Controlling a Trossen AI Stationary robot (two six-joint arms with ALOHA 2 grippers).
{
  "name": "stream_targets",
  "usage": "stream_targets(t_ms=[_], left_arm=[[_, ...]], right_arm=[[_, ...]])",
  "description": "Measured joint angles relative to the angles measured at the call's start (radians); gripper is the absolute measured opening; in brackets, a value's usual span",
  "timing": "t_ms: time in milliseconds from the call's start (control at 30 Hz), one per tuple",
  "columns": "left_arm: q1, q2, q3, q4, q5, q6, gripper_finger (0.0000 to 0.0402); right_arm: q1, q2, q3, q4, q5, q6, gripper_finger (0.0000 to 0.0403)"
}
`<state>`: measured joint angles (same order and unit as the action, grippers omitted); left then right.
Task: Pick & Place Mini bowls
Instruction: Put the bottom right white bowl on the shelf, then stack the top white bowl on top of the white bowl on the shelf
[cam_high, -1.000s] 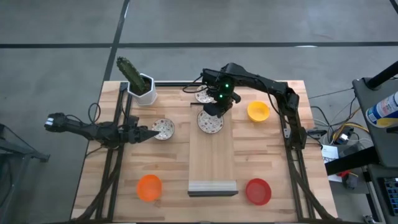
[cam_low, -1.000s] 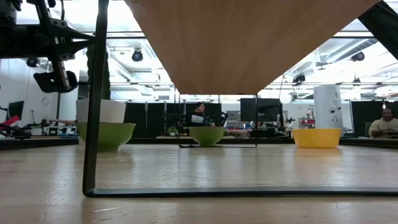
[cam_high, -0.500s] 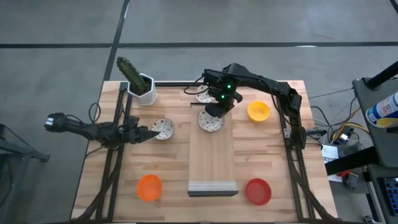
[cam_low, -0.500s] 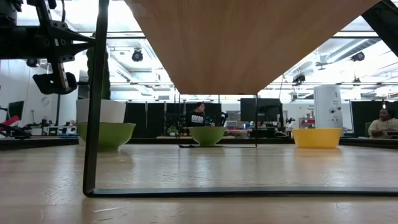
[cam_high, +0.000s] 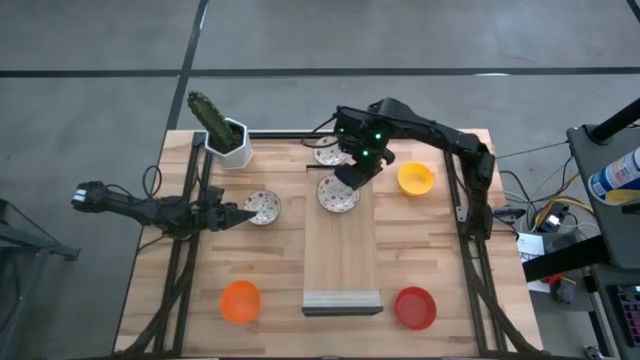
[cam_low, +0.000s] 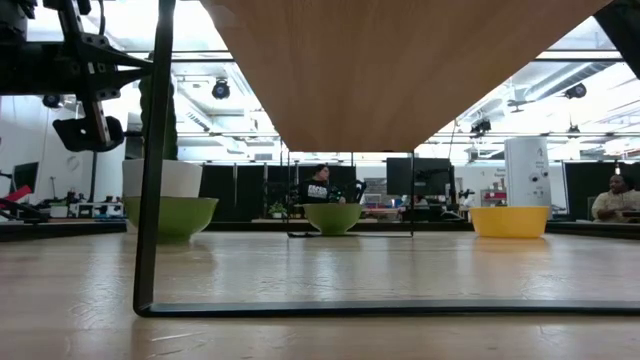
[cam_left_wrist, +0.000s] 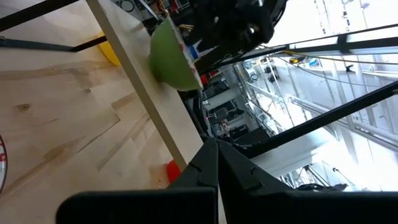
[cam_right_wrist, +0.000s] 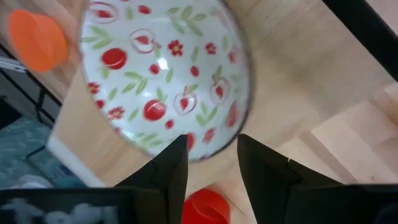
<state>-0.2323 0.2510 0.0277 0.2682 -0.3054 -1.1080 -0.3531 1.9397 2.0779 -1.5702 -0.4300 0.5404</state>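
Observation:
A white mini bowl with red fruit and flower prints (cam_high: 338, 194) (cam_right_wrist: 165, 74) rests on its base at the far end of a raised wooden board (cam_high: 342, 255). My right gripper (cam_high: 349, 177) (cam_right_wrist: 211, 165) hovers open just above the bowl's far rim, one finger on each side of the rim line, touching nothing. My left gripper (cam_high: 236, 213) (cam_left_wrist: 214, 152) is shut and level at the table's left, its tips just short of a second patterned bowl (cam_high: 263, 207). A third patterned bowl (cam_high: 327, 153) sits behind the board. Yellow (cam_high: 415, 179), orange (cam_high: 240, 301) and red (cam_high: 415, 307) bowls stand on the table.
A white square pot with a cactus (cam_high: 228, 135) stands at the far left corner. The board stands on a thin black frame (cam_low: 150, 200), and its underside (cam_low: 400, 70) fills the top of the low view. People sit in the room behind (cam_low: 620, 195).
My right gripper has opened and risen off the patterned bowl's far rim, drifting slightly toward the table's far right. The bowl has stayed where it was on the board.

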Motion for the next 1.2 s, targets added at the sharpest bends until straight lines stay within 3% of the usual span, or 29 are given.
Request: stream_targets(t_ms=[667,1200], left_arm=[[0.000,0.000,0.000,0.000,0.000,0.000,0.0003],[0.000,0.000,0.000,0.000,-0.010,-0.033,0.0003]], right_arm=[[-0.041,-0.108,0.001,0.022,0.101,0.007,0.0110],[-0.135,-0.107,-0.006,0.228,0.132,-0.047,0.0106]])
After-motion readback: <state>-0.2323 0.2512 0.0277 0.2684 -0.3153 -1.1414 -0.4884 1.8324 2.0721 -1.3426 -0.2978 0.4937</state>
